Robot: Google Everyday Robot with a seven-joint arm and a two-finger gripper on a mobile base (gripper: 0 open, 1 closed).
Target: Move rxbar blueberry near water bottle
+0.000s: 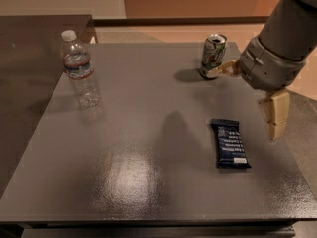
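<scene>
Grey and glossy, the table (148,192) fills most of the camera view, with a darker counter to the left and an orange wall behind.

**Position of task items**
- The rxbar blueberry (230,143) lies flat on the right half of the table, toward the front, with its long side running roughly front to back. Nothing touches it.
- The water bottle (79,68) stands upright near the back-left corner, capped, well apart from the bar.
- A soda can (213,56) stands upright at the back right. It is not part of the task.

**Gripper status**
- The gripper (250,100) hangs over the right edge of the table, between the soda can and the bar and above both.
- Its two beige fingers (274,114) stand wide apart. One points down just to the right of the bar, the other reaches toward the can.
- Nothing is held.

**Progress**
- No part of the transfer is complete: the bar is not grasped and sits a little over half the table width from the bottle.
- Judged remaining: lower the gripper onto the bar, close across its narrow width, lift, carry it left across the table, and set it down beside the bottle without tipping it.
</scene>
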